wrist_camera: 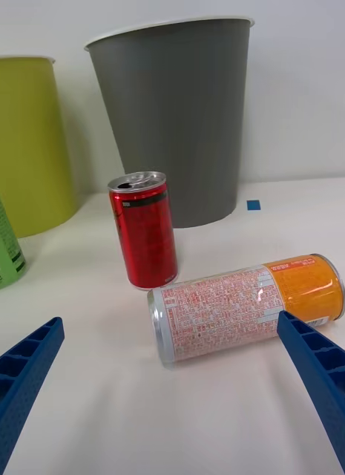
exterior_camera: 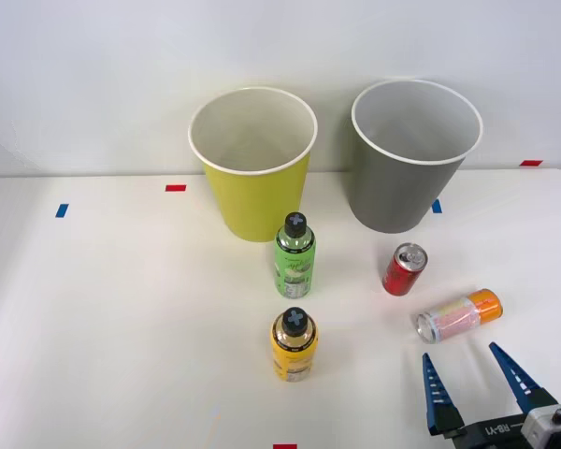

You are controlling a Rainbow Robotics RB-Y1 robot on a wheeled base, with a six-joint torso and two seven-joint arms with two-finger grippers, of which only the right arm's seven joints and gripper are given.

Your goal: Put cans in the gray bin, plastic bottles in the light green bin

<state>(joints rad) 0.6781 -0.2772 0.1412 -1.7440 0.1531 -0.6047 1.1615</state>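
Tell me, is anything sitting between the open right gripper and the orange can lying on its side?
No. In the front view, bare table separates the right gripper from the orange can. The wrist view shows the same, with the red can standing beyond it.

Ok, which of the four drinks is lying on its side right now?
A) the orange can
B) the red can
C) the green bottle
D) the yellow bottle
A: the orange can lies flat on the table just ahead of the open right gripper, while the red can and both bottles stand upright.
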